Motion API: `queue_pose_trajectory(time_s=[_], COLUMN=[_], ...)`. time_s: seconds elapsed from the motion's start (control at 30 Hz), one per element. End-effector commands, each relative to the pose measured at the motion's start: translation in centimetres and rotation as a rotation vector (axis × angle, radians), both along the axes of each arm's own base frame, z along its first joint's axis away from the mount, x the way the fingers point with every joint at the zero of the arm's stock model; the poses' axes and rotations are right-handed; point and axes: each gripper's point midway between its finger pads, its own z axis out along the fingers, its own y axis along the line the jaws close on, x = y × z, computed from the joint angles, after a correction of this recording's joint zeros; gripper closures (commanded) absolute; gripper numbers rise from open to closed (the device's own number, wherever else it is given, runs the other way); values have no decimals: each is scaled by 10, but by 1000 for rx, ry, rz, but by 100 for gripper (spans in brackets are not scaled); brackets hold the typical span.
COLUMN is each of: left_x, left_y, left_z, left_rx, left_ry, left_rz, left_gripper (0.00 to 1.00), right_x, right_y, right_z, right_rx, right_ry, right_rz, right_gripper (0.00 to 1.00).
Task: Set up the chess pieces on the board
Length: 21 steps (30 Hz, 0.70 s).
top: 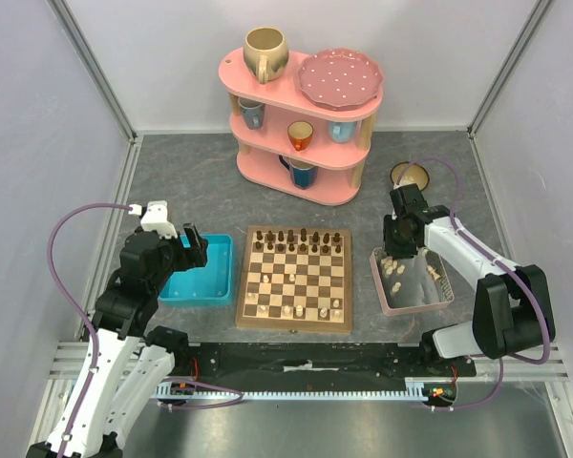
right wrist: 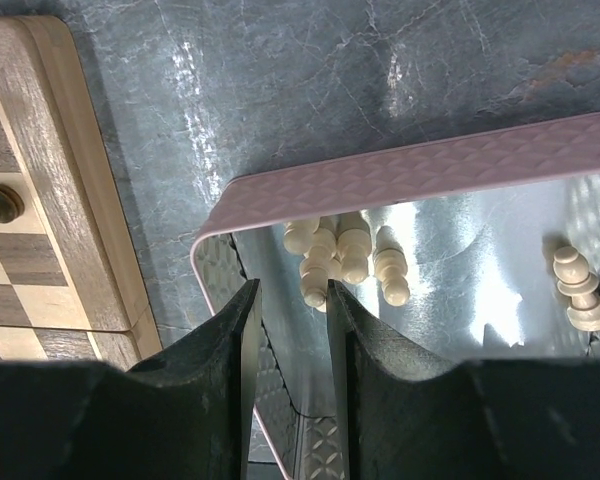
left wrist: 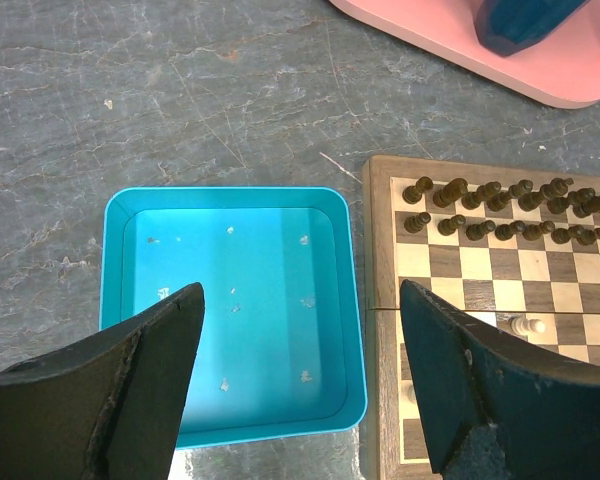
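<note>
Grey table [top: 172, 181]: one board [top: 294, 279], two trays [top: 196, 296]

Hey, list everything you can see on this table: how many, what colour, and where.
board: one, brown checkered, table centre
dark chessmen: two rows, dark brown, board's far side
chess pieces: cream, several in the clear tray, a few on the board's near half
clear tray: one, pink-rimmed, right of board
turquoise tray: one, only specks inside, left of board
shelf: one, pink, three tiers, back centre
mug: one, beige, top tier
plate: one, pink dotted, top tier
cups: three blue, one orange, lower tiers
round dish: one, brownish, right of shelf
left hand: open, over turquoise tray
right hand: fingers narrowly apart at the tray's cream pieces; grip unclear
</note>
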Motion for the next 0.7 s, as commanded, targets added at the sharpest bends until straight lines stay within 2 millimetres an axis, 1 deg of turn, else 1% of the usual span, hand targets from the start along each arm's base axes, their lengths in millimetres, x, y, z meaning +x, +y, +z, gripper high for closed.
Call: queue_pose_trajectory(time_s=[0.0, 0.67], left_x=[5, 4], left_y=[-5, -5], left_z=[7, 7], left_rx=[-30, -31], left_ry=[-27, -30], left_rz=[-7, -7], left_gripper=[15, 15], right_x=[5, -2], right_y=[-1, -5], right_z=[7, -5], right_rx=[-22, -45], right_ry=[-12, 24], right_rz=[16, 18], right_gripper=[60, 64])
